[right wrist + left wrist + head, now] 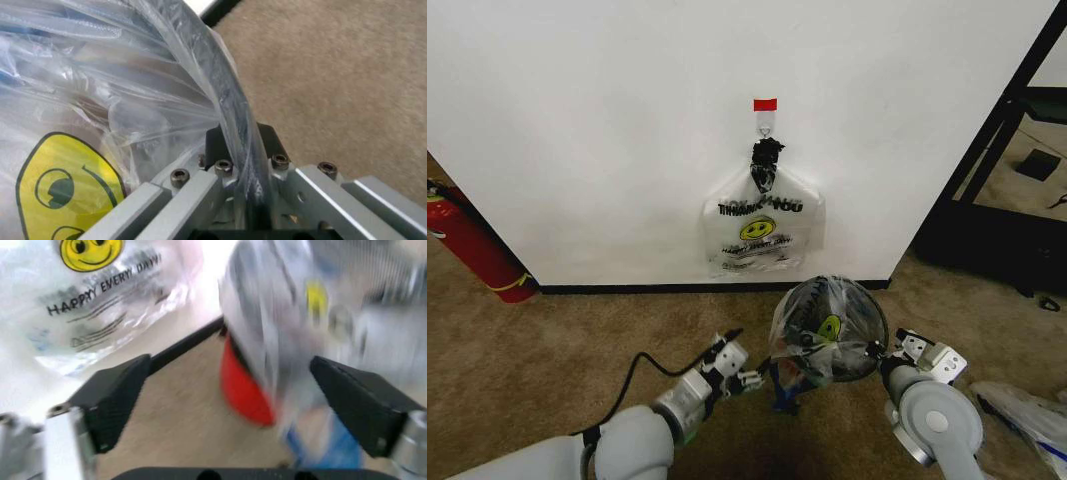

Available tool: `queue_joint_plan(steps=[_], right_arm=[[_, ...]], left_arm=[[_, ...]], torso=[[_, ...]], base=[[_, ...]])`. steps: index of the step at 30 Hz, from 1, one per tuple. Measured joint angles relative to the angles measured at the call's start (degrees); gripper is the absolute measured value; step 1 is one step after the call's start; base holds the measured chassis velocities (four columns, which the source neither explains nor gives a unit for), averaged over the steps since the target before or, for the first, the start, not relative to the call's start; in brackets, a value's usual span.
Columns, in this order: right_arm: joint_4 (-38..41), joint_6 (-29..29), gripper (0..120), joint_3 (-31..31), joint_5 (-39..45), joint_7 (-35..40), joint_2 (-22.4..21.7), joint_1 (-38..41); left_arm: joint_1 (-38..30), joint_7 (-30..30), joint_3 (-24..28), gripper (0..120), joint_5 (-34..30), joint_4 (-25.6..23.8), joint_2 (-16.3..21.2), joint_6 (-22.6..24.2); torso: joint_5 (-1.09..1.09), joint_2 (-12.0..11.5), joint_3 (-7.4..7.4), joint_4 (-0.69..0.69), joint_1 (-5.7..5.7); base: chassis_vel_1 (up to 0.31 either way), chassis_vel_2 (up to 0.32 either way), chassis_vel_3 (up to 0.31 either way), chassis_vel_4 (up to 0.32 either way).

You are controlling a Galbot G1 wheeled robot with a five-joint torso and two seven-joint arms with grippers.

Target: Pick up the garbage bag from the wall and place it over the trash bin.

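Note:
The garbage bag [827, 325], crinkly translucent plastic with a yellow smiley, is draped over the round black trash bin [882, 320] on the carpet in front of the wall [607, 130]. My right gripper [880, 353] is at the bin's right rim. In the right wrist view it [240, 142] is shut on the bag film [133, 100] and the rim edge. My left gripper [757, 379] stands open just left of the bin. In the left wrist view its fingers [113, 400] are wide apart, with the bagged bin and its red base [247, 395] ahead between them.
A fuller white "THANK YOU" smiley bag [762, 225] hangs from the hook under red tape [765, 104], right behind the bin. A red fire extinguisher [472, 245] leans at the left. A black frame [997, 150] stands at the right, and another plastic bag [1027, 415] lies near the right arm.

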Motion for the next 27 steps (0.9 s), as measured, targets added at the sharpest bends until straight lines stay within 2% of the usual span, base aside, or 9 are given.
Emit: queue_joint_plan(steps=[1,2,6,7,9,13,17,21,27], right_arm=[[0.30,0.62,0,-0.09,-0.83,-1.42,0.20,-0.46],[0.30,0.62,0,-0.09,-0.83,-1.42,0.20,-0.46],[0.64,1.57,0,-0.01,-0.89,-4.37,0.81,-1.35],[0.36,1.58,0,0.13,-0.62,-4.46,0.82,-1.35],[0.15,1.58,0,0.25,-0.42,-4.49,0.83,-1.34],[-0.28,1.46,0,0.56,0.41,-4.64,0.84,-1.33],[-0.36,1.28,0,0.52,0.54,-4.56,0.99,-1.23],[-0.13,0.99,0,0.42,0.73,-3.96,1.13,-1.10],[0.38,0.51,0,0.61,1.08,-3.18,1.14,-1.33]], left_arm=[[-0.52,-0.05,-1.45,98,-4.79,0.36,-1.03,-0.84],[-0.52,-0.05,-1.45,98,-4.79,0.36,-1.03,-0.84],[-2.35,-0.08,-6.20,100,-21.62,2.06,-4.25,-1.58],[-2.51,-0.04,-6.80,100,-24.40,2.44,-4.73,-1.58],[-2.56,-0.03,-7.08,100,-25.82,2.70,-5.01,-1.58],[-2.56,-0.51,-10.32,99,-36.97,4.97,-7.12,-1.59],[-2.56,-0.59,-12.19,95,-42.23,6.92,-8.81,-1.59],[-2.42,0.58,-12.83,88,-43.51,8.61,-9.57,-1.59],[-1.97,2.16,-12.05,66,-42.73,9.11,-9.70,-1.47]], torso=[[0.00,0.00,0.00,-0.02,0.00],[0.00,0.00,0.00,-0.02,0.00],[0.00,0.00,0.00,-0.01,0.00],[0.00,0.00,0.00,0.00,0.00],[0.00,0.00,0.00,0.00,0.00],[0.00,0.00,0.00,0.00,0.00],[0.00,0.00,0.00,-0.01,0.00],[0.00,0.00,0.00,-0.01,0.00],[0.00,0.00,0.00,0.00,0.00]], base=[[0.000,0.000,0.000,0.000],[0.000,0.000,0.000,0.000],[0.000,0.000,0.000,0.000],[0.000,0.000,0.000,0.000],[0.000,0.000,0.000,0.000],[0.000,0.000,0.000,0.000],[0.000,0.000,0.000,0.000],[0.000,0.000,0.000,0.000],[0.000,0.000,0.000,0.000]])
